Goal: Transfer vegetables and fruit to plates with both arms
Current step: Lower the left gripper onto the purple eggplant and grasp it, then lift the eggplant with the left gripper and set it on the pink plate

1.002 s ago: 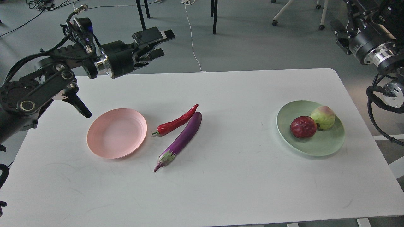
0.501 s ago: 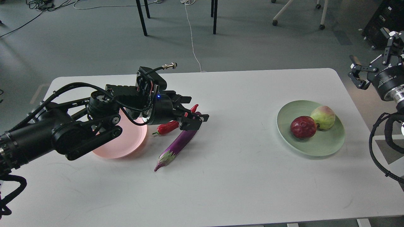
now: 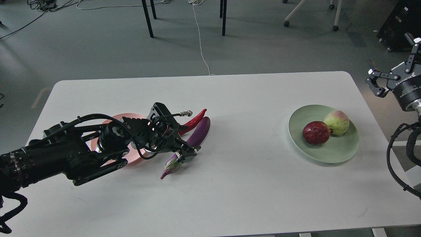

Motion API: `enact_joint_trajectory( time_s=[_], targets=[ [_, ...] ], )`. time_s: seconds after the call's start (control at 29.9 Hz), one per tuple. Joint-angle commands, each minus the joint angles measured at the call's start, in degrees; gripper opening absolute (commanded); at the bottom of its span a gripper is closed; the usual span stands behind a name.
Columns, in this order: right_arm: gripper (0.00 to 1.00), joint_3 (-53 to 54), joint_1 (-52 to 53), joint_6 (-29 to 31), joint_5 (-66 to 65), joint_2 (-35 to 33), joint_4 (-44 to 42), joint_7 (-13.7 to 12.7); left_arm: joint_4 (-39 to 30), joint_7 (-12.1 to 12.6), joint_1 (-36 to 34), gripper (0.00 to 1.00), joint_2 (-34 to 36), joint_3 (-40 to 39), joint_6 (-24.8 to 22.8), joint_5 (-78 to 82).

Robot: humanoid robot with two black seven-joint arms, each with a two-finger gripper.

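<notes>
The left tool sits low over the eggplant's near half, its grip unclear, with chili beside it on the desk and the pink plate bare, while the right tool, fingers spread, hangs off-desk beyond the green plate holding pomegranate and yellow-green fruit, so seemingly half remains.

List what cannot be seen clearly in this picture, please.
- Head view: left gripper is dark over the eggplant; grasp unclear.
- Pink plate mostly hidden by the left arm.
- Chili pepper stem end covered by the gripper.
- Right gripper only partly visible at the frame edge.
</notes>
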Motion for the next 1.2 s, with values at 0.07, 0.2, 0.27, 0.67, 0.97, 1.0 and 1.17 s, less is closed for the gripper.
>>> enact_joint_trajectory(
  time_s=[0.07, 0.2, 0.27, 0.67, 0.97, 1.0, 1.17],
  targets=[
    [0.99, -0.38, 0.00, 0.20, -0.29, 0.05, 0.20, -0.01, -0.17, -0.13, 0.88, 0.67, -0.20, -0.01, -0.05, 0.17],
    [0.99, -0.21, 0.00, 0.20, -0.29, 0.05, 0.29, -0.01, 0.18, -0.31, 1.41, 0.47, -0.02, 0.51, -0.05, 0.17],
    [0.99, -0.21, 0.00, 0.20, -0.29, 0.05, 0.20, -0.01, 0.01, -0.48, 2.02, 0.40, 0.33, 0.34, 0.12, -0.27],
    [0.99, -0.12, 0.00, 0.20, -0.29, -0.13, -0.15, -0.01, -12.11, -1.71, 1.32, 0.20, 12.08, -7.83, -0.40, -3.96],
    [0.99, -0.12, 0.00, 0.20, -0.29, 0.31, -0.24, -0.01, -11.25, -6.90, 3.25, 0.23, 28.80, -6.96, 2.14, -4.58],
    [0.99, -0.12, 0.00, 0.20, -0.29, 0.49, -0.15, -0.01, -10.02, -6.90, 4.56, 0.26, 29.24, -6.96, 2.23, -4.66],
    [0.99, 0.06, 0.00, -0.07, -0.29, 0.75, 0.29, -0.01, -4.66, -6.81, 7.30, 0.33, 28.81, -6.69, 3.72, -4.49]
  ],
)
